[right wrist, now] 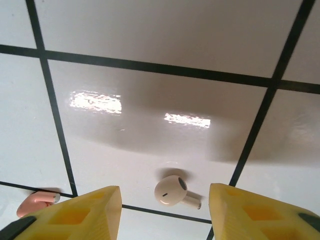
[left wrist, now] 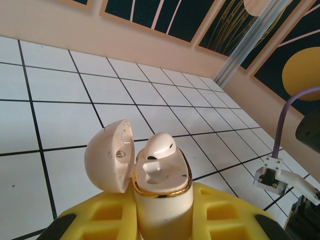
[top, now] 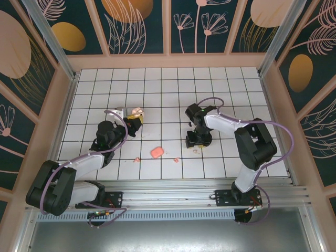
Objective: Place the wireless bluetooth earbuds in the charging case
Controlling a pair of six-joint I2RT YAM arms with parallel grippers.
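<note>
Earbud lies untouched on bare tile between right gripper's parted tips

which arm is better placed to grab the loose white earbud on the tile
Right. The right jaws hang open, one on each side of the white earbud, while the left jaws are shut on the open case.

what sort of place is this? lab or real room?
Probably a purpose-built robot test cell, not a real room: grid-tiled table boxed in by printed floral wall panels, aluminium frame posts, and a mounting rail along the near edge.
</note>
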